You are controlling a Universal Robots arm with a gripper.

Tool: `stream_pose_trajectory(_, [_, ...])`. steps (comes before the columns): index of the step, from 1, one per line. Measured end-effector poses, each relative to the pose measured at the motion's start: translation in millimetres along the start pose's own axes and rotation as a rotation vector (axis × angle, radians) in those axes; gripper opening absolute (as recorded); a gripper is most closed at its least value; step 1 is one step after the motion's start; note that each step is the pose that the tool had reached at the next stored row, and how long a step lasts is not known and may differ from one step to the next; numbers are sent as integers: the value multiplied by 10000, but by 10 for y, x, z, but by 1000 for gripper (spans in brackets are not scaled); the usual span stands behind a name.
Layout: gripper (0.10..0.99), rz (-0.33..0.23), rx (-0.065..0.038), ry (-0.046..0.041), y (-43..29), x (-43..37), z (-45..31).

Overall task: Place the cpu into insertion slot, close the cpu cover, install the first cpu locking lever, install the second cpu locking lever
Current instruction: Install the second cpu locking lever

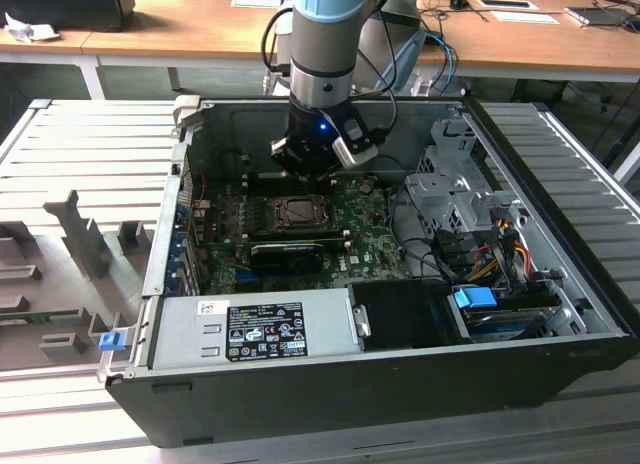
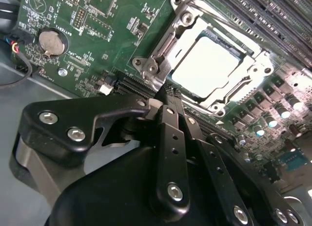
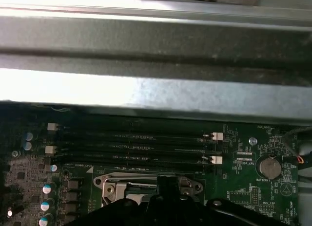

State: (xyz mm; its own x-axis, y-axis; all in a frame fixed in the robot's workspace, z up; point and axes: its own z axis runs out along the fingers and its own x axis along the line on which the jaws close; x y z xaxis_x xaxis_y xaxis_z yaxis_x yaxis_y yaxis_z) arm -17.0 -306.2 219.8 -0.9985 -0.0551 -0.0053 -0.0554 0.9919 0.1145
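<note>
The cpu (image 2: pixel 207 65) lies flat in the insertion slot (image 1: pixel 297 212), its pale top glaring under the light. Over it sits the cpu cover (image 2: pixel 183 19), a silver-grey metal frame lying down around the chip. My gripper (image 2: pixel 165 92) hangs over the socket's back edge, its two black fingers (image 2: pixel 170 138) drawn together at the tip, with nothing seen between them. In the exterior view the gripper (image 1: pixel 303 174) stands just above the socket's back side, inside the open computer case. In the first wrist view the gripper (image 3: pixel 165 183) covers the middle of the socket frame (image 3: pixel 109 187).
Long memory slots (image 3: pixel 131 138) run beside the socket, under the case wall (image 3: pixel 146 41). A coin battery (image 2: pixel 52 42) sits on the green board. A black card (image 1: pixel 288 252), the power supply (image 1: pixel 255 329), a drive cage (image 1: pixel 450 174) and cables (image 1: pixel 490 244) crowd the case.
</note>
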Motion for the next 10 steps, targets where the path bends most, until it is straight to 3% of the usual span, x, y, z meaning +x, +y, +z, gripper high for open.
stream_pose_trajectory(10, [106,-1,1,-1,-19,1,-52])
